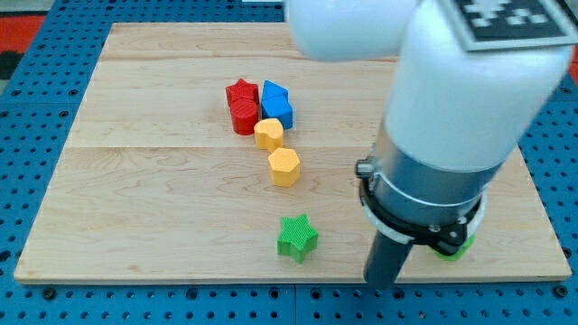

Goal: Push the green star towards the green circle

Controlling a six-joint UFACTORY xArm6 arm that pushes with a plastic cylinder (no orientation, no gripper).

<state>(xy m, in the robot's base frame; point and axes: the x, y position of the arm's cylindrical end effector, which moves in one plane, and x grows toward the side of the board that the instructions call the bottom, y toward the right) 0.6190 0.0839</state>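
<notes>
The green star (pixel 296 237) lies near the board's bottom edge, just left of centre. The green circle (pixel 452 248) is to its right near the bottom edge, mostly hidden behind the arm; only a small green sliver shows. My dark rod comes down between them, and my tip (pixel 380 282) sits at the board's bottom edge, to the right of the star and left of the circle, touching neither.
A red star (pixel 241 92) and a red round block (pixel 244 118) sit at upper centre, with two blue blocks (pixel 276 103) beside them. Two yellow blocks (pixel 268 134) (pixel 284 167) lie below these. The big white arm body (pixel 452 108) covers the view's right.
</notes>
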